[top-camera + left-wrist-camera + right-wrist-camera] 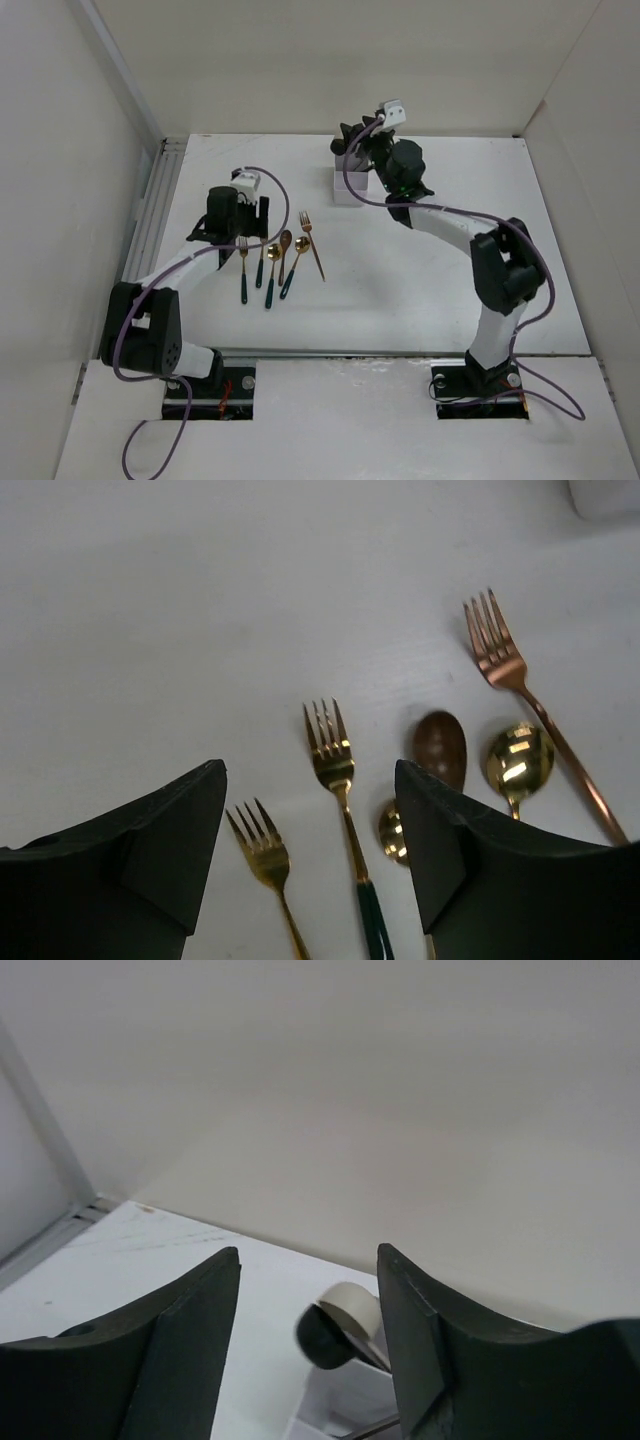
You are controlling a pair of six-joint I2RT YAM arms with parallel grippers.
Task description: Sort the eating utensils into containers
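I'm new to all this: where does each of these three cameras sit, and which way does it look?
Top view: fixed above and behind, looking down on the table; the left arm and right arm show whole.
Left wrist: on the left arm, looking down at the cutlery through its open left pincer.
Right wrist: on the right arm, looking over the white container at the wall through its open right pincer.
Shared: the copper fork shows in top and left-wrist views; the container in top and right-wrist views.
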